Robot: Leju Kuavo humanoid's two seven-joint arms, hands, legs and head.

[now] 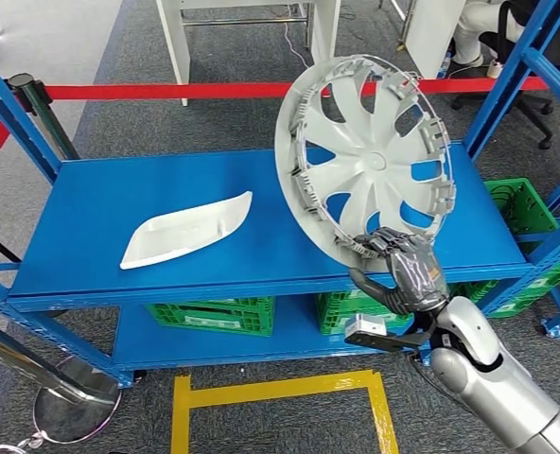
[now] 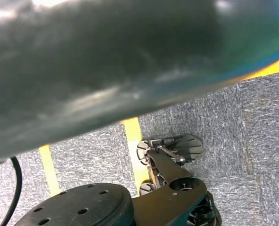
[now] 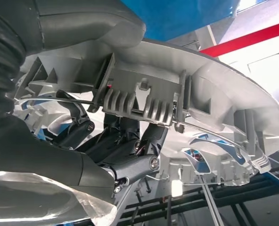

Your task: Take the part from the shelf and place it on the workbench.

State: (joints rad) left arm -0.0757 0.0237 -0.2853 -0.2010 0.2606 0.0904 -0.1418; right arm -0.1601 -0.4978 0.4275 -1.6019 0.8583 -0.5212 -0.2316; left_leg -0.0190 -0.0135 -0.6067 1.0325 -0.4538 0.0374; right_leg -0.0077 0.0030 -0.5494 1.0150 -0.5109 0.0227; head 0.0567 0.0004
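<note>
A round silver wheel cover (image 1: 366,156) with curved spokes is tilted up on edge above the right part of the blue shelf (image 1: 84,218). My right hand (image 1: 406,270) grips its lower rim from the front of the shelf. In the right wrist view the dark fingers (image 3: 131,155) hook inside the cover's ribbed rim (image 3: 216,94) and the thumb lies along its outer face. A long white curved plastic part (image 1: 185,230) lies flat on the shelf's left half.
Blue uprights (image 1: 509,80) frame the shelf on both sides. Green crates (image 1: 217,314) sit on the lower level. A red barrier tape (image 1: 163,91) runs behind, with a stanchion base (image 1: 74,402) at the front left. Yellow floor marking (image 1: 277,390) lies below; someone sits at the far right.
</note>
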